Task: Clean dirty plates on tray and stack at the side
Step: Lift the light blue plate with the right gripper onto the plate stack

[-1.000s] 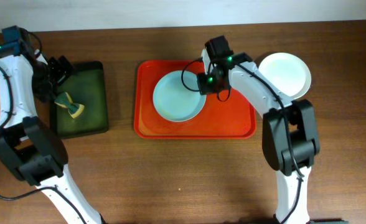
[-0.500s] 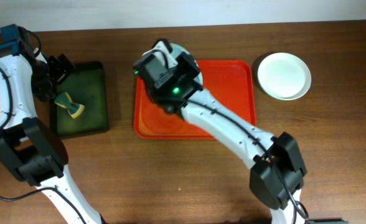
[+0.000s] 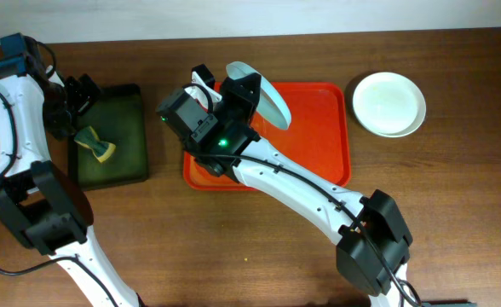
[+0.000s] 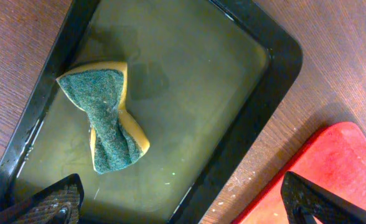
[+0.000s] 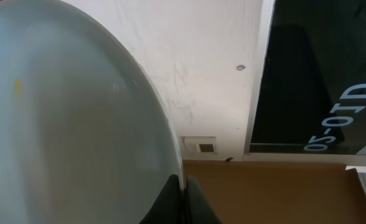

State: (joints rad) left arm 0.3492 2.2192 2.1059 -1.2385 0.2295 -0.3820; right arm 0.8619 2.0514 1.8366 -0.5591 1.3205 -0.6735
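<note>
Right wrist view: pale blue lettering [image 5: 343,118] on dark glossy panel [image 5: 314,68] at upper right. Appears upside down and slanted; reads roughly "D10-50", order of characters uncertain. Small plate [image 5: 199,147] on white wall beside panel: marking too small to read. Overhead and left wrist views: no readable text.

Dark green tray [image 3: 124,166] sits on the wooden surface [image 3: 233,247] at the left, smooth and shiny inside. Green-and-yellow sponge [image 4: 106,115] lies in it, pinched at the middle, left of centre.
</note>
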